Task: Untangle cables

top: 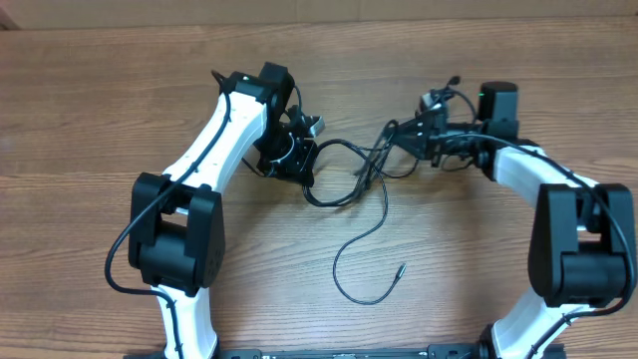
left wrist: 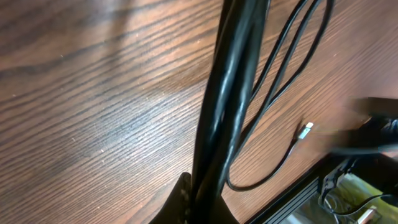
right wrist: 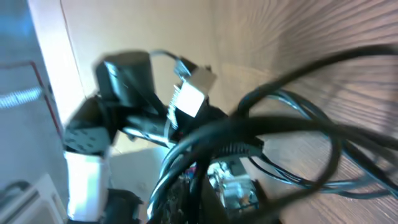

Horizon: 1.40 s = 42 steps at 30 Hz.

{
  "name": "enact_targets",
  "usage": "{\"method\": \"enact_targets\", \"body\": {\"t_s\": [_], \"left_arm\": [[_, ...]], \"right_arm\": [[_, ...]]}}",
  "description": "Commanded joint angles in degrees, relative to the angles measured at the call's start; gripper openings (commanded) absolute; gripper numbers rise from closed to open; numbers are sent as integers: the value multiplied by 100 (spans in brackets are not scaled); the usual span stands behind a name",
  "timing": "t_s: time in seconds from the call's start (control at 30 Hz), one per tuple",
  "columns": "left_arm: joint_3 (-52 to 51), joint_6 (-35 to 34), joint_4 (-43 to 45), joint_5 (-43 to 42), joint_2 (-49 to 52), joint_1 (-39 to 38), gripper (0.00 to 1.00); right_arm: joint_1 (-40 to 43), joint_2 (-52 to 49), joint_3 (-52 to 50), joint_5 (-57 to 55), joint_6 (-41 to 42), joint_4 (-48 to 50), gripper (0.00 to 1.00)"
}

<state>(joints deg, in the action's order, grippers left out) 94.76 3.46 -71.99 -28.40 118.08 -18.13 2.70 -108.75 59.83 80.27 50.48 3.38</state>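
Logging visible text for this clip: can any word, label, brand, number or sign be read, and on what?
None: no legible writing on the table, the cables, the left arm or the right arm. The right wrist view is too blurred to show any.

Thin black cables (top: 361, 175) lie tangled mid-table, one end trailing.

Right wrist view: cables (right wrist: 249, 127) blurred, close to lens. Left wrist view: cables cut off at 12 o'clock.
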Motion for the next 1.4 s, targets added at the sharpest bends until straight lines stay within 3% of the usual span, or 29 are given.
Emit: {"method": "enact_targets", "body": {"t_s": [0.0,0.3,0.4,0.43,0.47,0.67,0.77,0.9,1.07,1.3,1.37], "left_arm": [[-118,195,-13,94,-98,7,4],[-118,190,70,96,-98,7,4],[-118,188,94,96,-98,7,4],[-118,188,96,96,-98,7,4],[-118,188,105,98,-98,7,4],[-120,168,184,107,-98,7,4],[-120,164,219,164,-98,7,4],[-120,42,352,164,-98,7,4],[-120,-227,595,164,-98,4,5],[-120,-522,763,157,-98,0,11],[-120,-522,789,160,-98,-20,26]], "right_arm": [[345,225,24,140,210,44,4],[1272,225,24,-361,173,-293,4],[1462,225,22,-682,-7,-658,11],[1554,225,22,-894,-229,-911,28],[1604,225,22,-1093,-409,-1154,36],[1694,225,22,-2435,-1296,-2699,56],[1692,225,22,-3486,-1578,-3497,82],[1687,225,22,-4946,-1650,-4439,100],[1687,225,22,-5943,-1648,-4885,100],[1687,225,22,-6033,-1648,-4590,100],[1687,225,22,-6033,-1648,-4476,100]]}}
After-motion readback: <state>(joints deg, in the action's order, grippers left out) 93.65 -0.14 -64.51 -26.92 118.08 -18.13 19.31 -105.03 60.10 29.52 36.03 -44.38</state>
